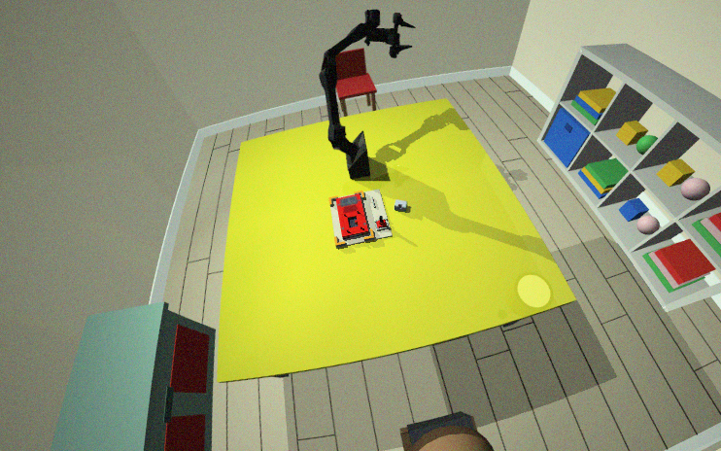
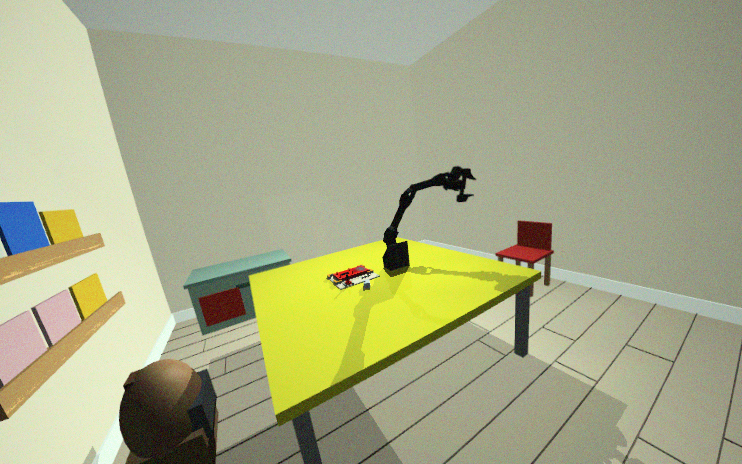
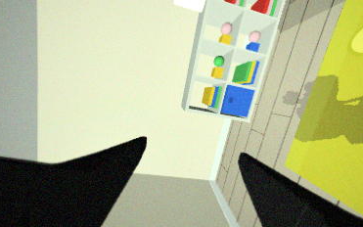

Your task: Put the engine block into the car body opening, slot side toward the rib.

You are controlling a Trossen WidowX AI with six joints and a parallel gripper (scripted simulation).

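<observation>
Gripper (image 1: 412,37) (image 2: 473,187) (image 3: 192,149), matte black, taper-fingered, open

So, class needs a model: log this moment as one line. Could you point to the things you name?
engine block (image 1: 400,206) (image 2: 366,285): on table, beside car body (image 1: 360,215) (image 2: 344,278) | fingers (image 1: 411,47): open, raised, away from both | insertion: not done

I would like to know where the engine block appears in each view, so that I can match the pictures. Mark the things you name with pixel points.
Top: the engine block (image 1: 400,206) (image 2: 366,285) is near centre, right of the car body (image 1: 355,230) (image 2: 348,274).
Exterior: near centre, just below the car body.
Wrist: not in it.
Shared landmark: the yellow table (image 1: 295,313) (image 2: 316,334) (image 3: 322,147).
</observation>
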